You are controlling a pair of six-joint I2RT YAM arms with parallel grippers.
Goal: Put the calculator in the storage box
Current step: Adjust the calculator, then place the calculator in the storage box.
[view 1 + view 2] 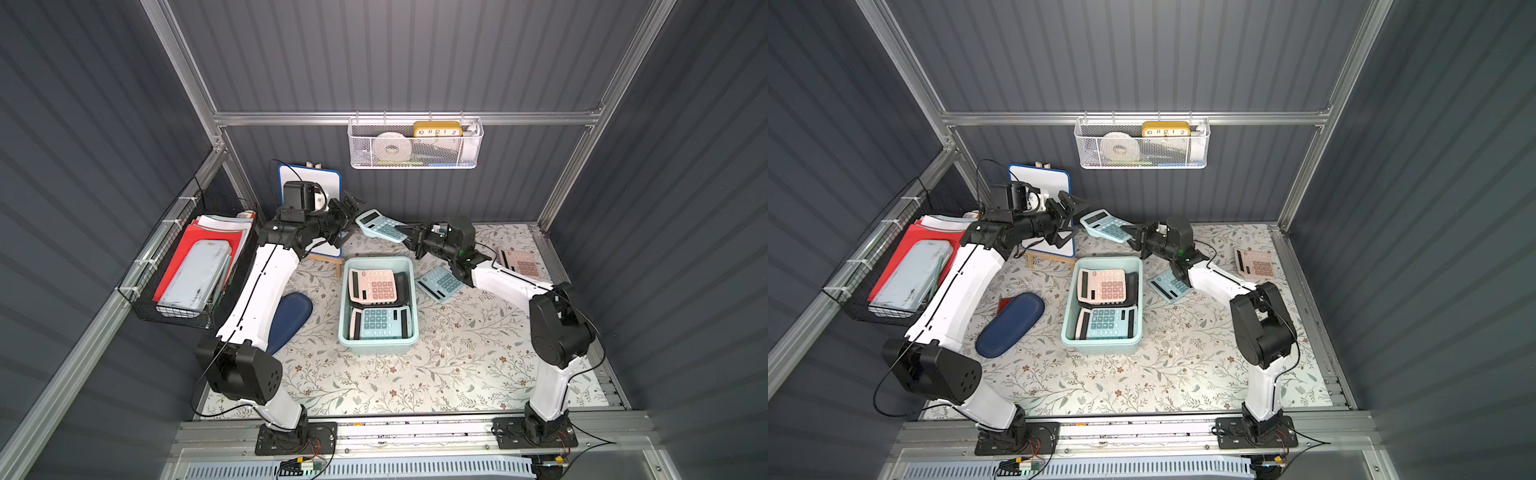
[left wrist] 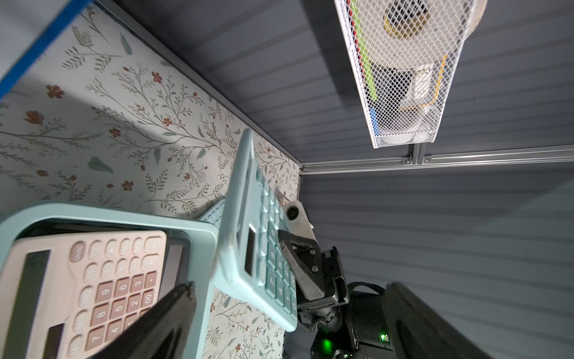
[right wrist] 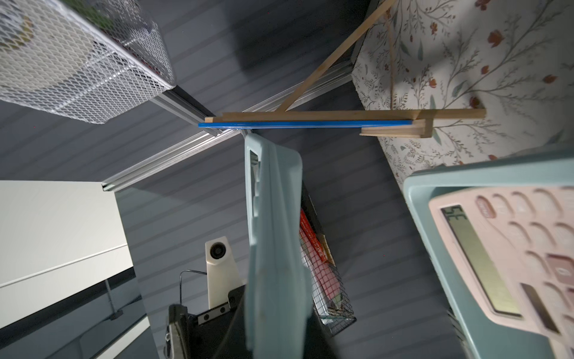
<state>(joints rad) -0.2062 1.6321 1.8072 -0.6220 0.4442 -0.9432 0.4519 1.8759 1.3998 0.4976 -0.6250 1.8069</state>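
The right gripper (image 1: pixel 409 232), clamped on the calculator (image 1: pixel 380 224), holds it crosswise just behind the storage box (image 1: pixel 343 307); the left gripper (image 1: pixel 351 218) gapes empty.

Floral table (image 1: pixel 415 382) — storage box (image 1: pixel 345 316) on near side of right claw (image 1: pixel 409 233); blue calculator (image 1: pixel 440 284) by its wrist, pink calculator (image 1: pixel 521 262) farther out; navy case (image 1: pixel 291 316), easel (image 1: pixel 337 268) across the box.

We see calculators (image 1: pixel 372 284) covering the floor of the storage box (image 1: pixel 378 348); room only above it, the easel (image 1: pixel 328 259) crowding its far-left corner

Yellow clock (image 1: pixel 437 129): 10, 11, 12, 1, 2
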